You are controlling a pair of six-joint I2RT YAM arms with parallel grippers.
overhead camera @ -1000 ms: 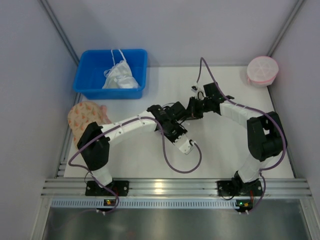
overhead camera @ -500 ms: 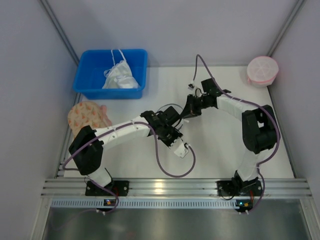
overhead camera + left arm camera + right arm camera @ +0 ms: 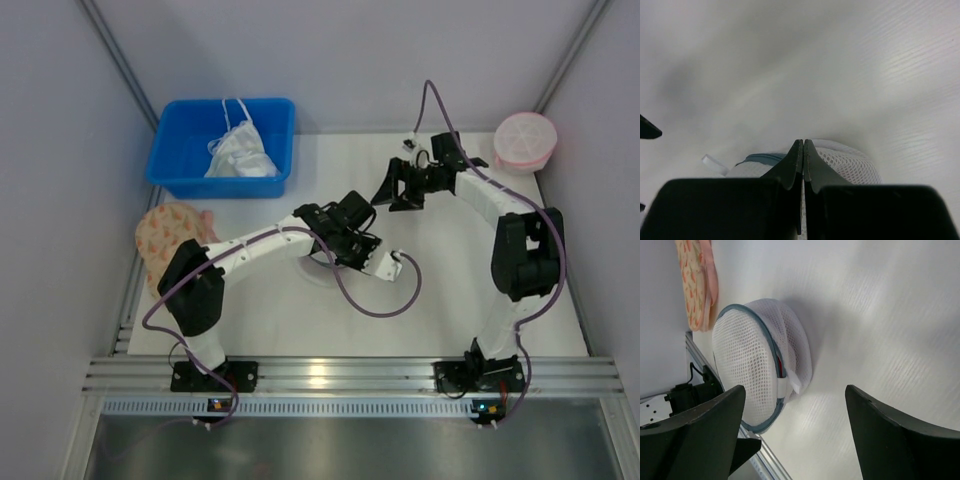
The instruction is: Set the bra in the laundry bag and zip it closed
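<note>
The laundry bag (image 3: 747,360) (image 3: 316,272), white mesh with a dark rim, hangs puffed up from my left gripper above the white table; in the top view it shows only faintly under the left arm. A sliver of the red bra (image 3: 780,362) shows inside at the zip seam. My right gripper (image 3: 795,388) is open, with the bag's zip end just beyond its fingertips, and in the top view it (image 3: 392,192) hangs back right of the bag. My left gripper (image 3: 803,143) is shut, with the mesh (image 3: 850,161) right below its tips, and the bag's edge held between them.
At the back left stands a blue bin (image 3: 170,150) holding a white garment (image 3: 240,155). A pink round mesh bag (image 3: 525,140) sits in the back right corner. A beige patterned disc (image 3: 175,232) lies at the table's left edge.
My right gripper has opened and drawn back a little, away from the bag. The left wrist has stayed above the bag.
</note>
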